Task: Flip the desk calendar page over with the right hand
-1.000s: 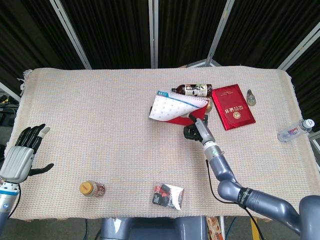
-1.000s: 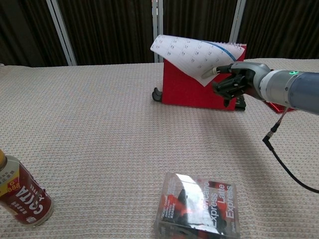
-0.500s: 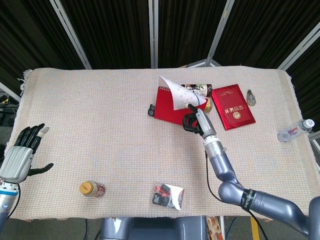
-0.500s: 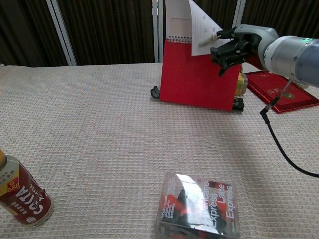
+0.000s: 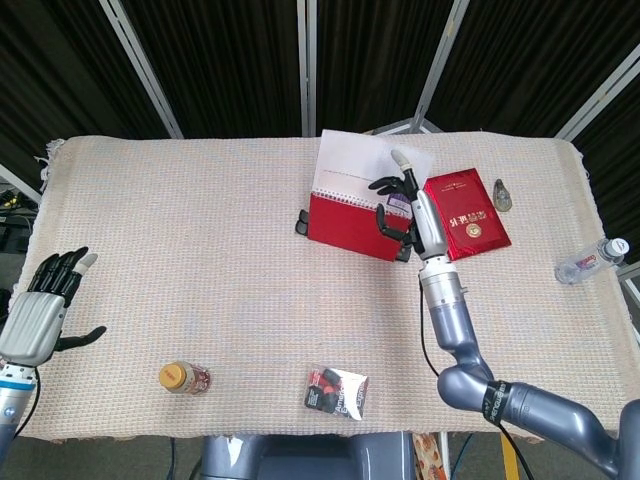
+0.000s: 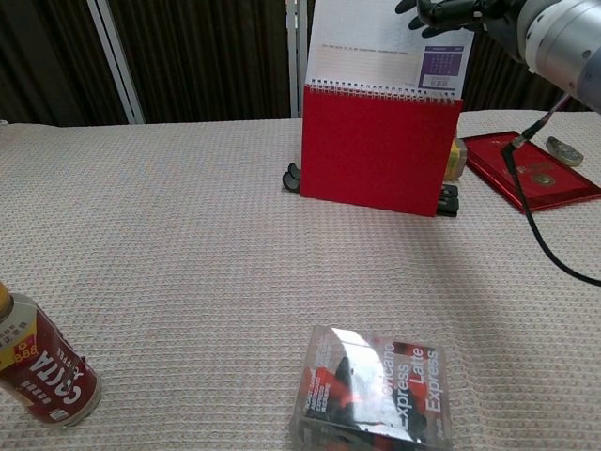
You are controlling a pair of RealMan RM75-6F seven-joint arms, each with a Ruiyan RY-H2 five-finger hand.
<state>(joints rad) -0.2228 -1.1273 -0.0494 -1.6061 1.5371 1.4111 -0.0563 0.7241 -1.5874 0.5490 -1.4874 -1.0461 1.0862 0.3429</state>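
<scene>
One "Latte Express" packet [image 6: 374,387]

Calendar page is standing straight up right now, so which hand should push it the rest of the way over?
Probably the right hand: its fingers are already at the raised page above the red calendar stand. The left hand hangs open at the table's far left edge.

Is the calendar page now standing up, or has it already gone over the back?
Standing up. The white page rises straight above the red desk calendar, with the right hand at its top edge.
</scene>
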